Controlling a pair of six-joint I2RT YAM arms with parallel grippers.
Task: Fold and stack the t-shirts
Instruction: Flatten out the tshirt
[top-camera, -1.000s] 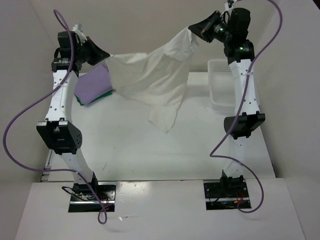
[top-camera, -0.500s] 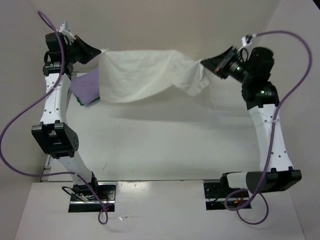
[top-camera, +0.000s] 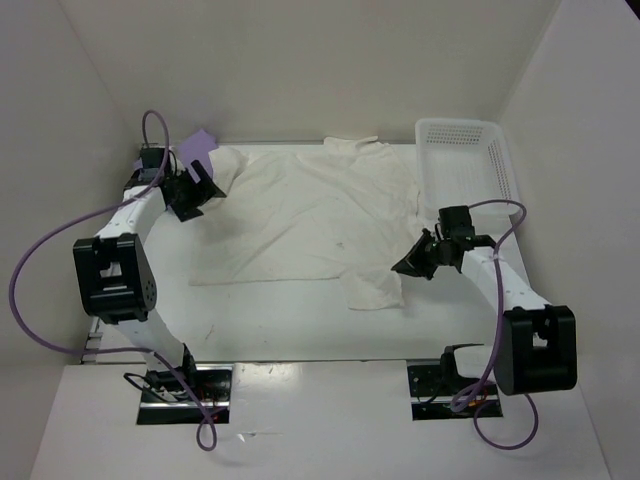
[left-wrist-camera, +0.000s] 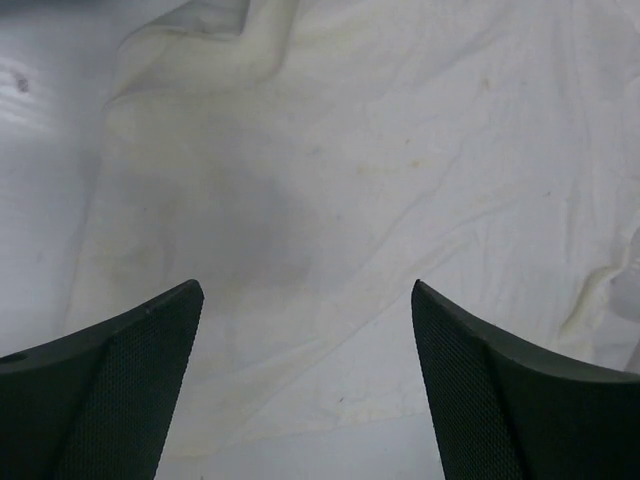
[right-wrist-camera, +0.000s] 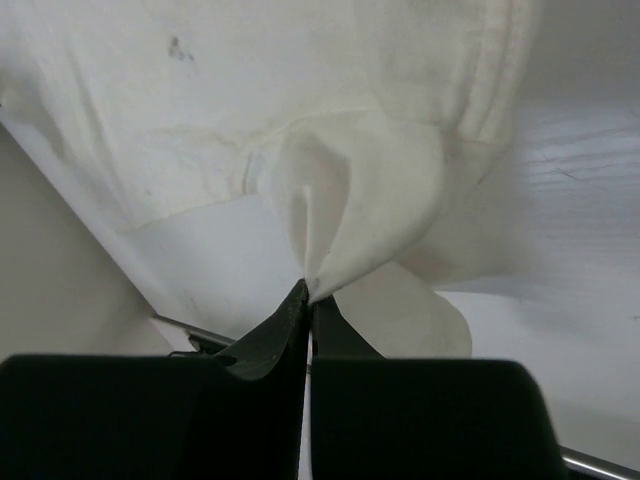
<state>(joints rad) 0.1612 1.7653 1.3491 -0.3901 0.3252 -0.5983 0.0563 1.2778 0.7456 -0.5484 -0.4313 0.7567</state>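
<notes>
The cream-white t-shirt (top-camera: 305, 210) lies spread across the table, and it fills the left wrist view (left-wrist-camera: 330, 150). My left gripper (top-camera: 208, 182) hovers at the shirt's left edge, open, with nothing between its fingers (left-wrist-camera: 150, 340). My right gripper (top-camera: 400, 268) is low at the shirt's right side, shut on a pinched fold of the cream cloth (right-wrist-camera: 350, 210). A corner of the lavender-purple t-shirt (top-camera: 203, 140) pokes out behind the left arm at the far left. The green t-shirt is hidden.
A white perforated basket (top-camera: 455, 126) stands at the far right corner, just beyond the right arm. Pale walls close in the table on the back and sides.
The cream shirt hung stretched in the air between both grippers; both arms came down and it now lies on the table. The left gripper has opened and let go.
</notes>
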